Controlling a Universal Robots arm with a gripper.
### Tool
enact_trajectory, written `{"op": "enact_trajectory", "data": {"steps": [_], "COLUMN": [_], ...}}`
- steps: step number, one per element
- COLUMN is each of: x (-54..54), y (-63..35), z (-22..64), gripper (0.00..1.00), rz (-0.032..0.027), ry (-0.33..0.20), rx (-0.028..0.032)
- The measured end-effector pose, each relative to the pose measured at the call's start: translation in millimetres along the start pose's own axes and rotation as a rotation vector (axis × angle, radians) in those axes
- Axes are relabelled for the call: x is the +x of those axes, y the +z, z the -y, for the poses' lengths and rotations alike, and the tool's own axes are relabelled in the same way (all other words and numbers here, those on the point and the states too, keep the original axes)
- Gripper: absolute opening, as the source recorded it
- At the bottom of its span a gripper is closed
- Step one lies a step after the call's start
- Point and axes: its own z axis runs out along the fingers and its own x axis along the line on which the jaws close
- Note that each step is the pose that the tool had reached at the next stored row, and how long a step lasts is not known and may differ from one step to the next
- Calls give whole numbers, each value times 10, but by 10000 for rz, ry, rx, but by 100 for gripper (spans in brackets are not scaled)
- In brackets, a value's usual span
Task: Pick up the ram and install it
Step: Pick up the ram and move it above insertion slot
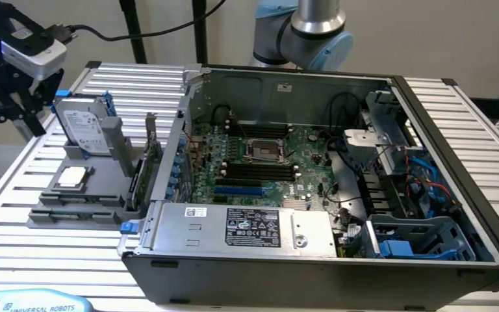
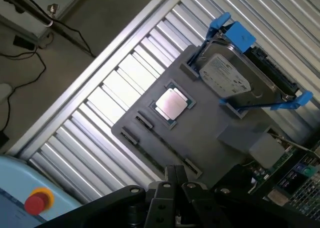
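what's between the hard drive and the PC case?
A green card with a metal bracket, standing on edge in the gray holder, sits between the hard drive and the case. The exterior view shows it.

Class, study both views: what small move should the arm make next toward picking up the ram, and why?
Probably open the gripper. It is shut and empty, poised above the flat grey plastic holder, while the long thin green ram stick sits on edge in its slot there, untouched. Shut, it could not straddle the stick.
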Motion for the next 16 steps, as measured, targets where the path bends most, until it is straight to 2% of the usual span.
{"op": "enact_trajectory", "data": {"steps": [16], "x": [1], "y": [84], "z": [5], "gripper": [11], "rz": [-163], "ry": [-2911], "rx": [-37]}}
